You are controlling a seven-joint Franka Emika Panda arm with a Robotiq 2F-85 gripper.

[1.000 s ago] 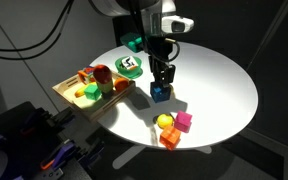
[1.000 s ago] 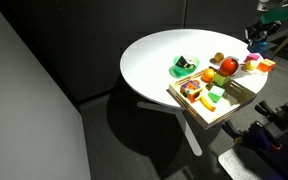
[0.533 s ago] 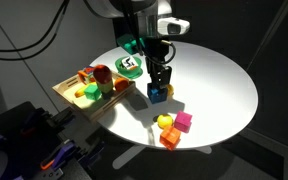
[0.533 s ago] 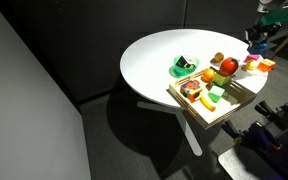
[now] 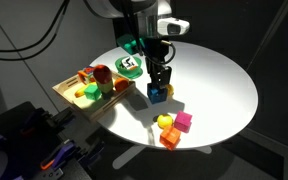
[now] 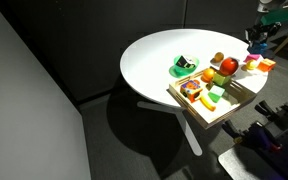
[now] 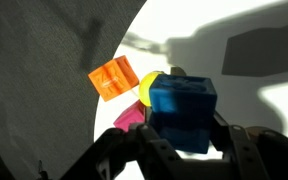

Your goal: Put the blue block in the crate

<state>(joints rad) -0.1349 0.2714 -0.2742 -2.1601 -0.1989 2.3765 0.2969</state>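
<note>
Dark surroundings close in on a round white table [image 5: 214, 85], lit from above and seen in both exterior views. Near the table's edge the gripper [image 5: 159, 84] hangs straight down, its jaws closed on the blue block [image 5: 158, 95]. From the wrist, the block [image 7: 182, 110] fills the centre, clamped between two dark fingers [image 7: 149, 155] that press its left and right sides. Its underside is clear of the tabletop.

In an exterior view, the wooden crate [image 5: 74, 100] sits at about nine o'clock from the block, at the table's edge, already crowded with red, yellow, green and orange pieces. A green object with a black-and-white top [image 5: 130, 65] lies at about eleven o'clock, close to the arm and beside the crate's far corner. At about five o'clock, well apart from the crate, a small cluster rests near the rim: a yellow ball [image 5: 165, 121], a pink block [image 5: 184, 122] and an orange block [image 5: 170, 137], all touching or nearly so. Nothing lies on the white surface between the block and the crate.
</note>
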